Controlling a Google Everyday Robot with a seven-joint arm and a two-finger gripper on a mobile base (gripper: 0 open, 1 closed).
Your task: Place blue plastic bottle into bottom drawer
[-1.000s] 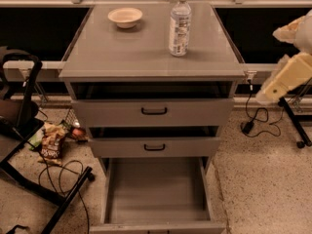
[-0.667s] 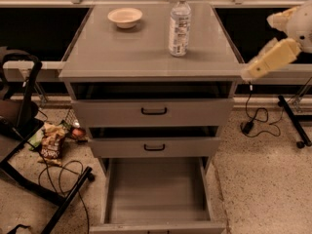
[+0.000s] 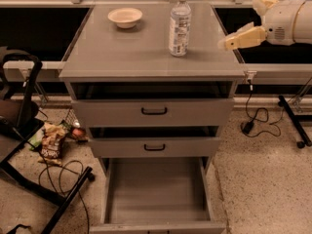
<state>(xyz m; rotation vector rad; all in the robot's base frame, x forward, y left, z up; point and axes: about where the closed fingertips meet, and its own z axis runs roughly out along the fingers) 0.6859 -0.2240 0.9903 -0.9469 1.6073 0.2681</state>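
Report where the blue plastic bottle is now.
The blue plastic bottle stands upright on the cabinet top, right of the bowl; the hand hovers apart at its right.

High frontal view, claw upper right

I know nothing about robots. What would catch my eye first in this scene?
A blue plastic bottle with a white cap stands upright on the grey cabinet top, with a small pale bowl further left in the picture. The robot's pale gripper hovers at the cabinet's right edge, beside the bottle but apart from it. Below, the bottom drawer is pulled wide open, showing its flat grey floor.
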